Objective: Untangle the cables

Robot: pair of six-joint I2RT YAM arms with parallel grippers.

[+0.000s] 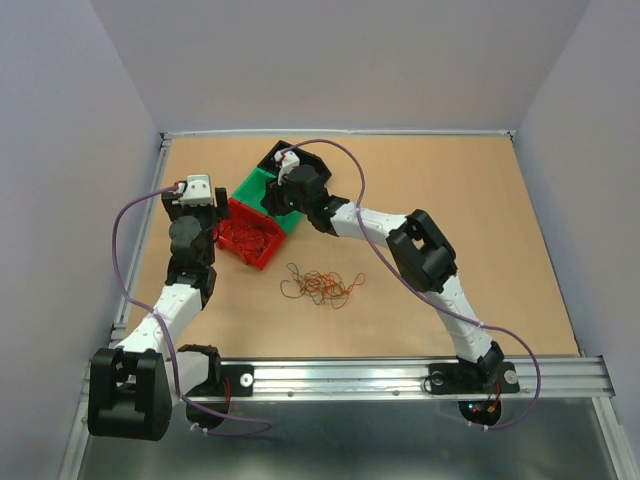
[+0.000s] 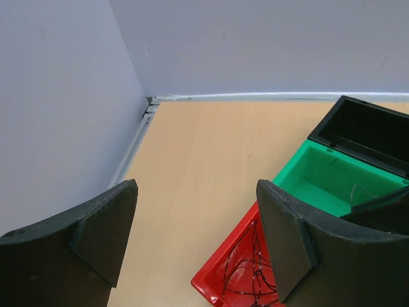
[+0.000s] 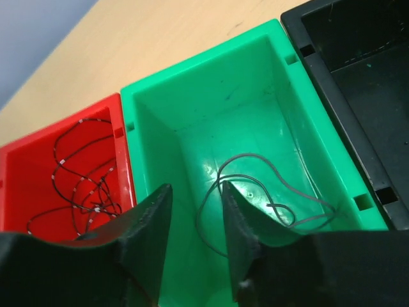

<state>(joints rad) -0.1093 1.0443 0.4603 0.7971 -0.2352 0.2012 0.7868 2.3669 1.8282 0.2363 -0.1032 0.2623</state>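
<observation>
Right gripper (image 3: 195, 192) over green bin (image 3: 211, 96), jaws slightly parted; left gripper (image 2: 197, 192) spread wide.
Grey wire (image 3: 276, 208) inside green bin; dark wires (image 3: 96, 204) inside red bin (image 3: 38, 153).

Glossy plastic green bin (image 3: 211, 83) (matt wooden table (image 1: 470, 200)).

A loose tangle of thin red, orange-brown and dark cables (image 1: 320, 286) lies on the wooden table (image 1: 480, 240), near the middle and apart from everything else. Behind it to the left, 3 small bins sit edge to edge in a diagonal row: red bin (image 1: 250, 240) nearest, green bin (image 1: 250, 190) in the middle, black bin (image 1: 318, 157) farthest. The right gripper (image 1: 283, 192) hangs over the green bin. The left gripper (image 1: 198, 203) is just left of the red bin. Both arms are bolted to a metal rail (image 1: 350, 375) at the near edge.
</observation>
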